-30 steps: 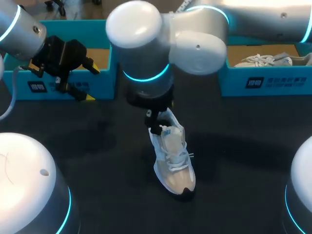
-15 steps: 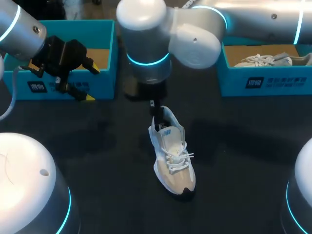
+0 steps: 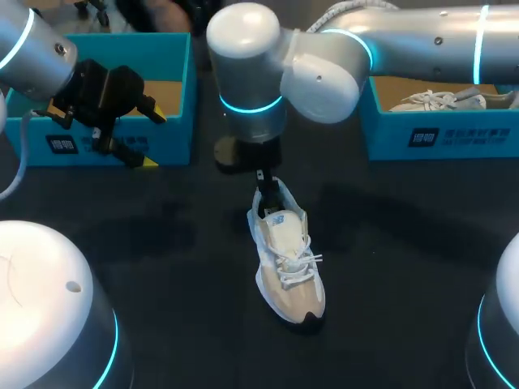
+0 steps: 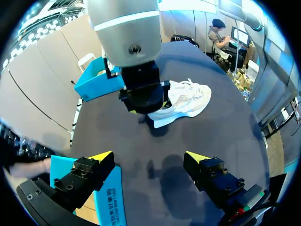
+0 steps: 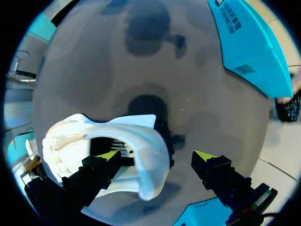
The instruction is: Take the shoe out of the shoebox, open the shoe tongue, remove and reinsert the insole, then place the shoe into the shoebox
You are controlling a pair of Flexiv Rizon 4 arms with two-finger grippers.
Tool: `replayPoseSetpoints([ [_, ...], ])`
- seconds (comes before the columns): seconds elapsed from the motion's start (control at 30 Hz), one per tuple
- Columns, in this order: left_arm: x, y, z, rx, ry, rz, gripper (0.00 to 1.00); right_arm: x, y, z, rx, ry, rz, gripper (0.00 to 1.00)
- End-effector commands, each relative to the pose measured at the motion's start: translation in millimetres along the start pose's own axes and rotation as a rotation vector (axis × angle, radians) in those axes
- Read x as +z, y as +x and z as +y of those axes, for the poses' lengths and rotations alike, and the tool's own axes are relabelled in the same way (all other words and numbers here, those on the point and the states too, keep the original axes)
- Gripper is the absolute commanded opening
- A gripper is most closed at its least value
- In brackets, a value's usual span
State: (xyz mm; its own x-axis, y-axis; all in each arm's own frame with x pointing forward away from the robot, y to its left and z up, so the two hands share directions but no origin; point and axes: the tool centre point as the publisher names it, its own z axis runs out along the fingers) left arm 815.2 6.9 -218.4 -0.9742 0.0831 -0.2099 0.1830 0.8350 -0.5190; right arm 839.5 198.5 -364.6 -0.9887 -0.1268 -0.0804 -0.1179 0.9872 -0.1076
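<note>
now, right gripper (image 5: pixel 156 155) lower at heel, shoe (image 3: pixel 288 259) unmoved

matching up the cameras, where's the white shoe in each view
Head view: the white shoe lies mid-table, heel under the right gripper.
Left wrist view: the shoe is ahead of the left gripper, partly behind the right gripper.
Right wrist view: its heel collar sits between the right gripper's open fingers.
Shared landmark: the right gripper at the shoe's heel.

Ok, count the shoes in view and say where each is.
2. One white shoe stands mid-table; a second shoe lies in the right-hand blue shoebox. The left shoebox is partly hidden, so more may be there.
</note>
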Motion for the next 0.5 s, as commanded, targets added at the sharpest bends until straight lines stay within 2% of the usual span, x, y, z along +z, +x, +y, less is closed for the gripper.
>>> replayPoseSetpoints([
  [0.03,-0.3,0.3,-0.2,0.000,-0.005,0.001,1.00,15.7,-5.8,8.3,0.001,0.033,0.008,1.00],
  [0.13,-0.3,0.3,-0.2,0.000,-0.005,0.001,1.00,20.5,-6.7,6.4,-0.010,0.034,0.008,0.76],
  [0.2,-0.3,0.3,-0.2,0.000,-0.005,0.001,1.00,21.4,-6.6,4.4,-0.013,0.033,0.010,0.75],
  [0.33,-0.3,0.3,-0.2,0.000,-0.005,0.001,1.00,20.8,-6.9,0.9,-0.012,0.037,0.014,0.62],
  [0.4,-0.3,0.3,-0.2,0.000,-0.005,0.001,1.00,20.5,-7.1,0.3,-0.024,0.041,0.019,0.63],
  [0.5,-0.3,0.3,-0.2,0.000,-0.005,0.001,1.00,18.8,-5.8,-2.8,-0.027,0.044,0.020,0.83],
])
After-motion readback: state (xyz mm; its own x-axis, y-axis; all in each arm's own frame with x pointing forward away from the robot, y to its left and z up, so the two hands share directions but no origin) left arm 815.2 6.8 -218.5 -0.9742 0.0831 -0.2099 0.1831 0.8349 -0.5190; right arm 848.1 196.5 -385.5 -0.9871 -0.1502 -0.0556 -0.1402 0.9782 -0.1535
